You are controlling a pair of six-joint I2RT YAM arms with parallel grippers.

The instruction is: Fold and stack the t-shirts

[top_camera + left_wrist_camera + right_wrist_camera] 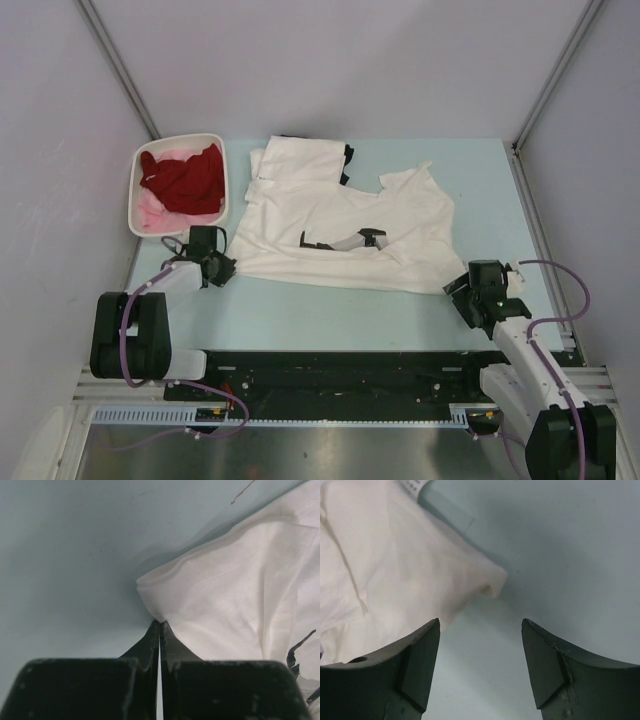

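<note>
Currently left gripper (160,625) clamped on cream-white t-shirt (345,225) corner; right gripper (480,630) spread apart at opposite corner.

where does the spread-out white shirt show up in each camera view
top external: the white shirt lies mid-table, between both grippers.
left wrist: right half, its corner at the tips of the left gripper.
right wrist: upper left, its corner ahead of the right gripper.
Shared landmark: the pale blue table.
</note>
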